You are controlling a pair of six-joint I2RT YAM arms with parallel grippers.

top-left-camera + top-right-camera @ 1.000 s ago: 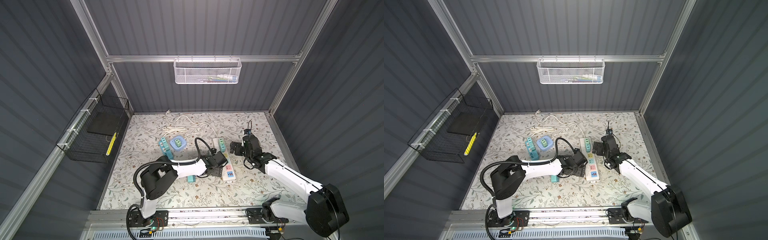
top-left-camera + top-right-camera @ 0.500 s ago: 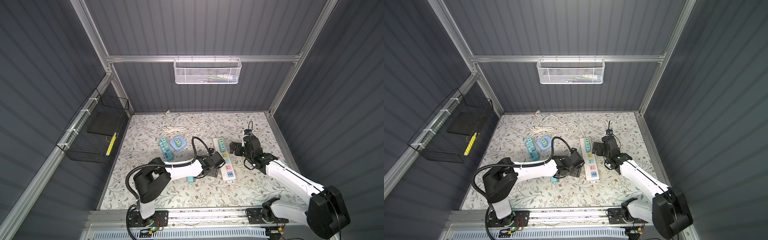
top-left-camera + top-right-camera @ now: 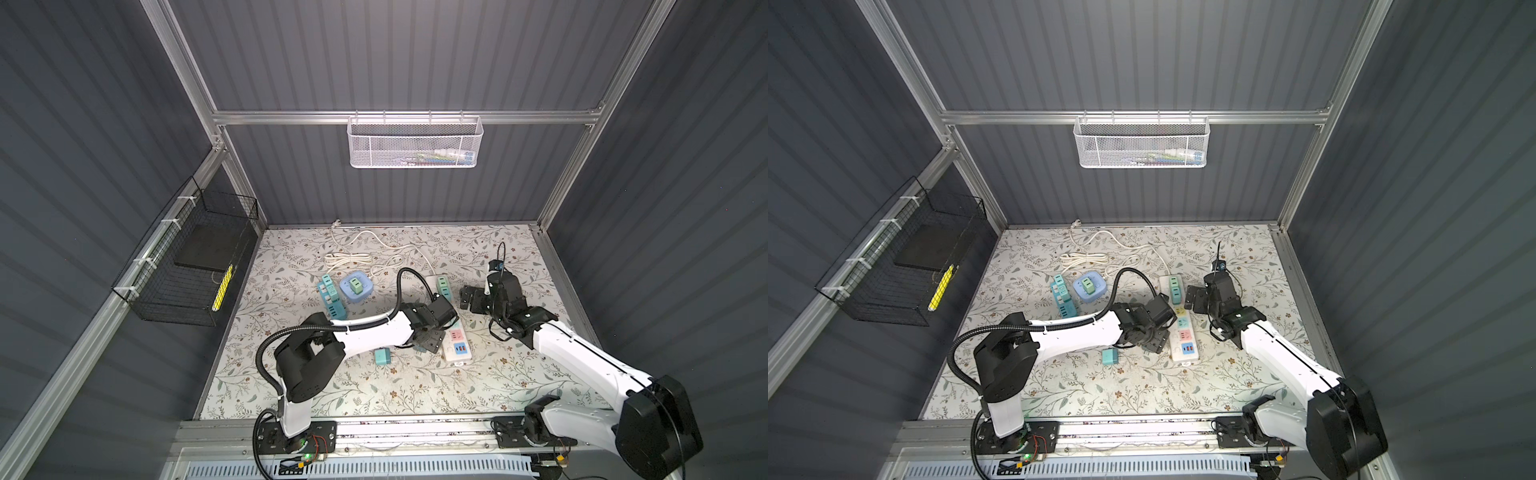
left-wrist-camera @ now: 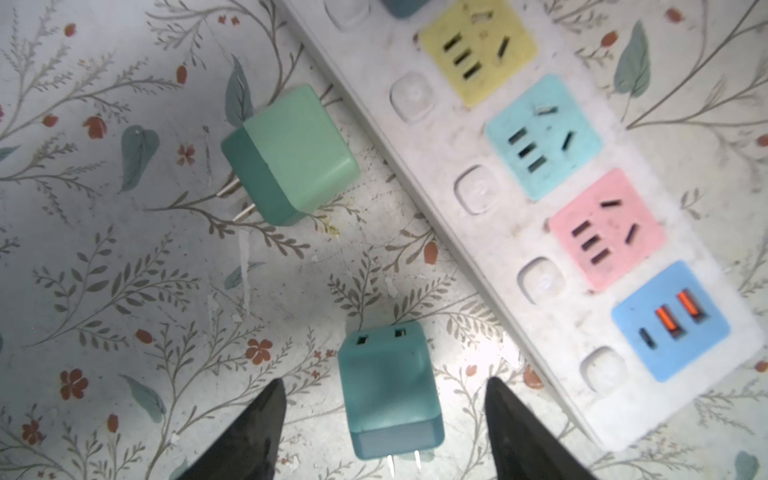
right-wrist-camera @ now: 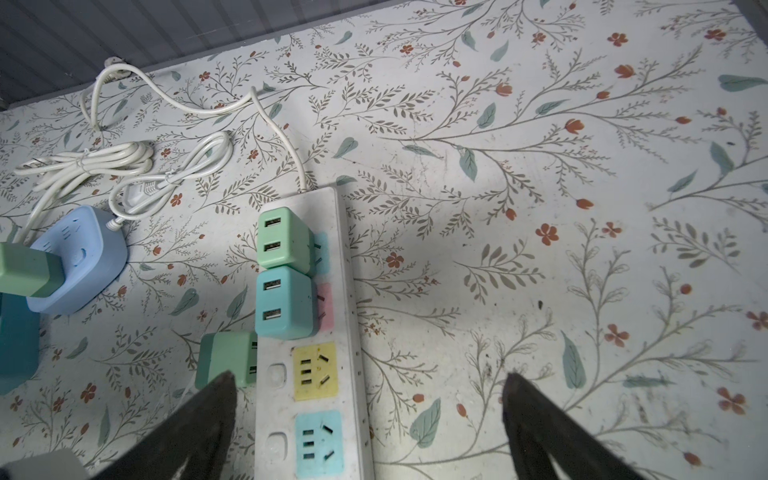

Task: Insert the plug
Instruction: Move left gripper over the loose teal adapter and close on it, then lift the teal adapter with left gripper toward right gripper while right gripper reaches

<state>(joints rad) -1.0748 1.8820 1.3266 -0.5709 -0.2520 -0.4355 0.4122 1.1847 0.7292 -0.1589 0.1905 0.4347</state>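
A teal plug (image 4: pixel 388 386) lies flat on the flowered mat, its prongs toward the wrist. My left gripper (image 4: pixel 384 382) stands open around it, with a gap on each side and neither finger touching. The white power strip (image 4: pixel 490 232) (image 3: pixel 457 347) lies right beside it, showing free yellow, cyan and pink sockets and a blue USB block. A green plug (image 4: pixel 291 153) lies loose by the yellow socket. My right gripper (image 5: pixel 370 376) is open and empty over the strip (image 5: pixel 345 291), where a green plug (image 5: pixel 282 239) and a teal plug (image 5: pixel 282 301) sit in sockets.
Another teal plug (image 3: pixel 382 356) lies loose left of my left gripper (image 3: pixel 424 338). A blue round hub (image 3: pixel 356 286) with a green plug, a teal socket bar (image 3: pixel 332 299) and coiled white cable (image 3: pixel 349 257) fill the back left. Wire baskets hang on the walls.
My left gripper has risen a little and turned beside the strip, and its jaws have narrowed. The right arm has not moved.
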